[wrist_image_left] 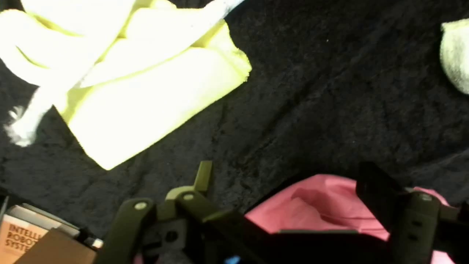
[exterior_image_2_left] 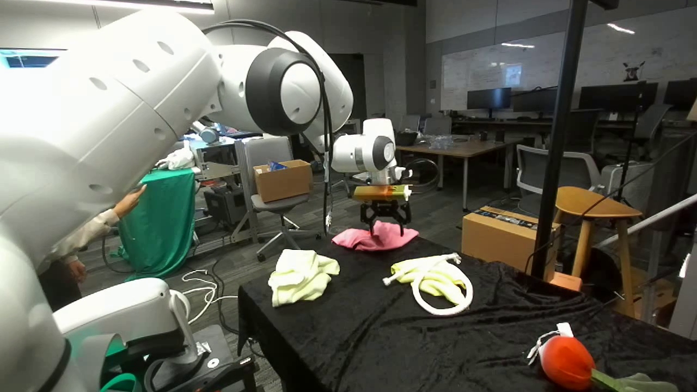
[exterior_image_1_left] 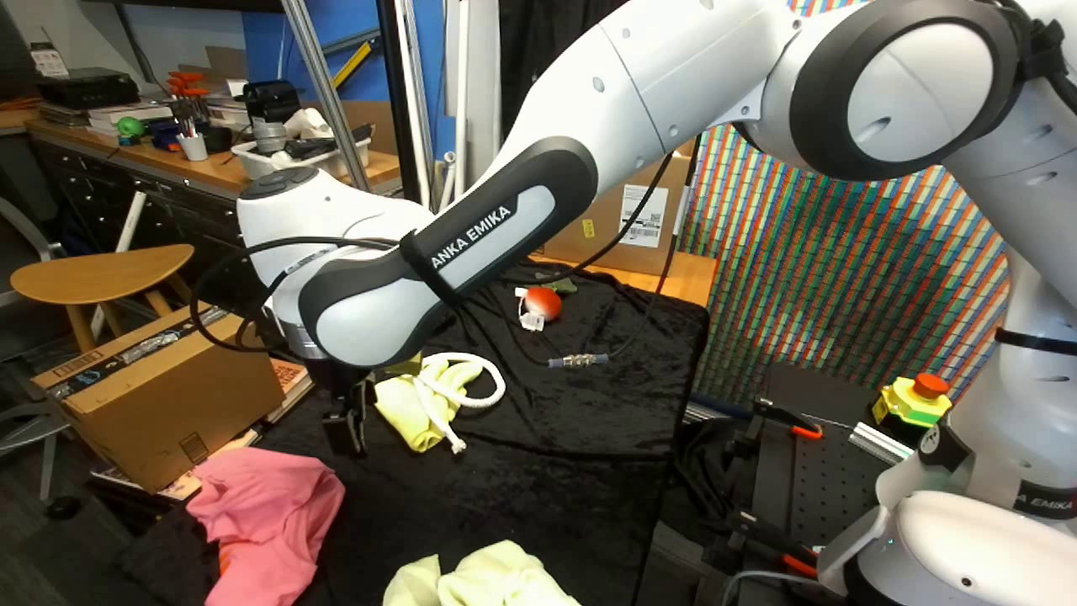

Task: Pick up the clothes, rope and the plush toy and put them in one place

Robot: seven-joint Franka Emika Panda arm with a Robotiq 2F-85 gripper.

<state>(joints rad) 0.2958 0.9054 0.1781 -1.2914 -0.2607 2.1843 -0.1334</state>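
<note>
The pink cloth (exterior_image_1_left: 269,513) lies bunched at the table's edge. A yellow-green cloth (exterior_image_2_left: 430,275) has the white rope (exterior_image_2_left: 444,311) looped over it; a frayed rope end (wrist_image_left: 25,126) shows in the wrist view. Another pale cloth (exterior_image_2_left: 299,277) sits crumpled near a table edge. Apart from these, the red-orange plush toy (exterior_image_2_left: 566,362) rests with its white tag, also visible as the plush toy (exterior_image_1_left: 543,303). My gripper (wrist_image_left: 286,178) hangs above the table, fingers wide apart and holding nothing. Beneath it, part of the pink cloth (wrist_image_left: 311,205) shows between the fingers.
Black cloth (exterior_image_2_left: 375,332) covers the table. A cardboard box (exterior_image_1_left: 168,396) on books stands beside it, near a wooden stool (exterior_image_2_left: 596,204). A cable with a metal connector (exterior_image_1_left: 578,360) crosses in front of the tabletop in an exterior view. A dark pole (exterior_image_2_left: 555,141) rises at the table's edge.
</note>
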